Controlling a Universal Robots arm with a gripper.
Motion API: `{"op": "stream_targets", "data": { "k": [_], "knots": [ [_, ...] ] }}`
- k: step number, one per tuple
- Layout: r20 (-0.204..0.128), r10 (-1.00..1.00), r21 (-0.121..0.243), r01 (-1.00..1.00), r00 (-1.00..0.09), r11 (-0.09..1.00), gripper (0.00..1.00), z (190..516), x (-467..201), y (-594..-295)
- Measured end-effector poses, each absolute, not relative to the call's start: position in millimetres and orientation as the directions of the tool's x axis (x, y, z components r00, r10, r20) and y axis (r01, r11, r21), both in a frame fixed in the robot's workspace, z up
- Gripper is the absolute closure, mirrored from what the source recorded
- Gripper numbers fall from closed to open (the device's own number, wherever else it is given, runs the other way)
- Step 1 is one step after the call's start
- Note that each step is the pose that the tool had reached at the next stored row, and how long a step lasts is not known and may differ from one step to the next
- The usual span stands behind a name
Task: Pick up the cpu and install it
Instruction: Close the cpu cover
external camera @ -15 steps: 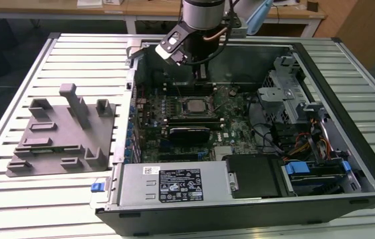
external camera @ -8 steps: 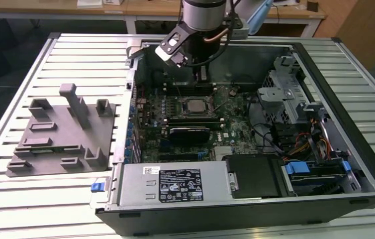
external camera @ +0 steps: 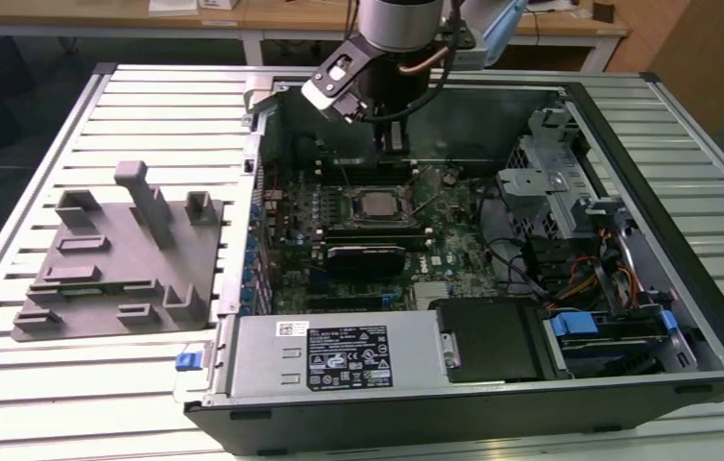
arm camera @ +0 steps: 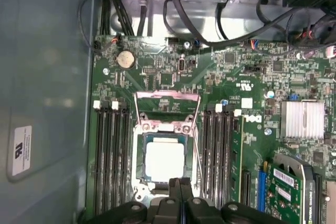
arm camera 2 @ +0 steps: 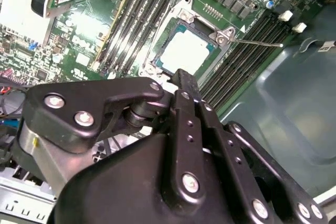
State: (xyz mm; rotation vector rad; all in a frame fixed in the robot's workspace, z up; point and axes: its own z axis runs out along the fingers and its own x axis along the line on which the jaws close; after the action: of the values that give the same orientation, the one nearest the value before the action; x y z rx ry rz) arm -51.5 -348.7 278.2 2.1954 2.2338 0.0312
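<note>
The cpu (arm camera: 165,159) is a small square chip with a pale silver top, lying flat in the dark socket on the green motherboard (arm camera: 252,77). The socket's metal frame (arm camera: 167,109) stands swung open beside it. In the second wrist view the cpu (arm camera 2: 187,52) lies just past my fingertips. My gripper (arm camera: 179,183) hangs above the socket's edge, its two black fingers pressed together with nothing between them. In the exterior view the gripper (external camera: 395,146) is inside the open computer case, a little above the cpu (external camera: 373,204).
Memory slots (arm camera: 111,156) flank the socket on both sides. A graphics card (arm camera: 294,187) and a finned heatsink (arm camera: 303,119) lie near it. Cables and drive bays (external camera: 567,211) crowd the case at the exterior view's right. A grey fixture (external camera: 112,259) rests on the slatted table (external camera: 29,384).
</note>
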Motion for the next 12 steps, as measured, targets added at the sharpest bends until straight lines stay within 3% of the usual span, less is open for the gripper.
{"op": "stream_targets", "data": {
  "k": [12],
  "knots": [
    [0.008, 1.000, 0.015, 1.000, -0.018, 0.017, 0.89, 278.3, -34.1, -348.9]
  ]
}}
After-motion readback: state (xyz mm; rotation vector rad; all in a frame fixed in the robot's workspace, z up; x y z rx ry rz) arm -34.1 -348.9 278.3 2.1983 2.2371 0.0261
